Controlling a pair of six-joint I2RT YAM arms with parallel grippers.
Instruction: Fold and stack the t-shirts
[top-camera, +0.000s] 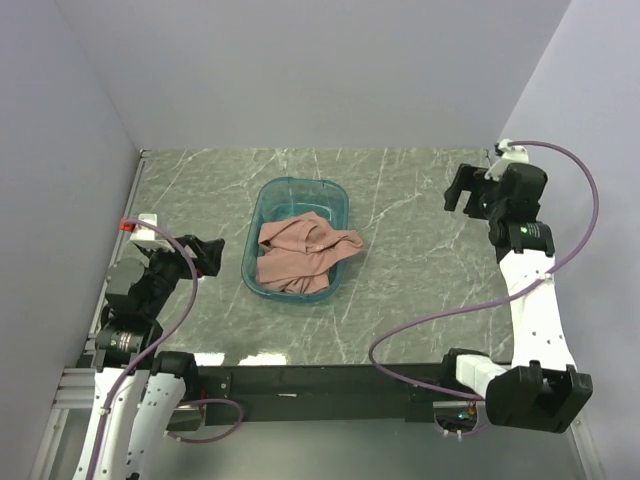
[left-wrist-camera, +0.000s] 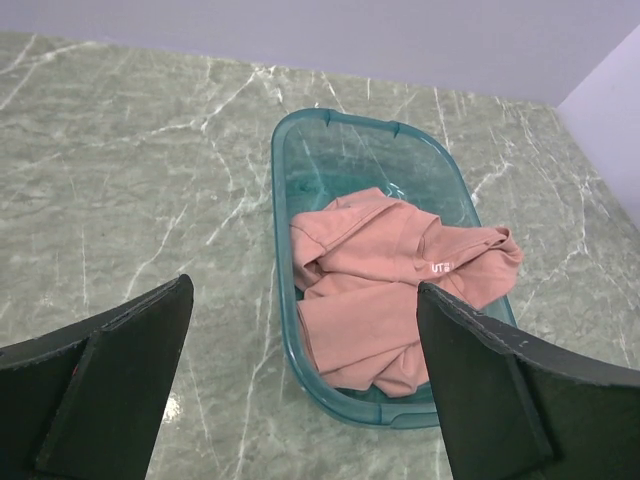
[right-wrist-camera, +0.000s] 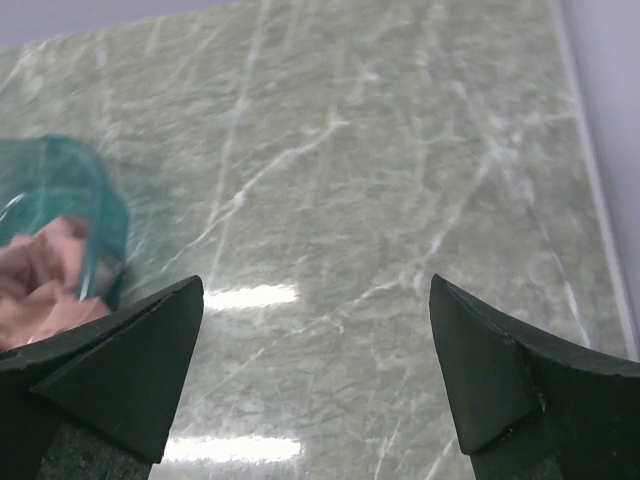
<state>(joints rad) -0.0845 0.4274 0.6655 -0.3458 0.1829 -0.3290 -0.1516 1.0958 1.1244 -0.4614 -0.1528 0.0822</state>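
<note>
A dusty-pink t-shirt (top-camera: 300, 258) lies crumpled inside a translucent teal tub (top-camera: 300, 183) near the middle of the table. One edge of the shirt hangs over the tub's right rim. My left gripper (top-camera: 212, 256) hovers open just left of the tub, apart from it. In the left wrist view the open gripper (left-wrist-camera: 302, 285) frames the t-shirt (left-wrist-camera: 380, 280) and the tub (left-wrist-camera: 330, 116), and small white text shows on the cloth. My right gripper (top-camera: 455, 195) stands open at the far right, well away from the tub. Below this gripper (right-wrist-camera: 315, 281) is bare table, with the tub (right-wrist-camera: 92, 190) and t-shirt (right-wrist-camera: 40, 275) at the view's left edge.
The green marble table (top-camera: 420, 280) is walled at the back and on both sides. A small red-and-white fitting (top-camera: 140, 222) sits on the left arm. Purple cables loop from both arms. A black rail (top-camera: 320, 380) runs along the near edge.
</note>
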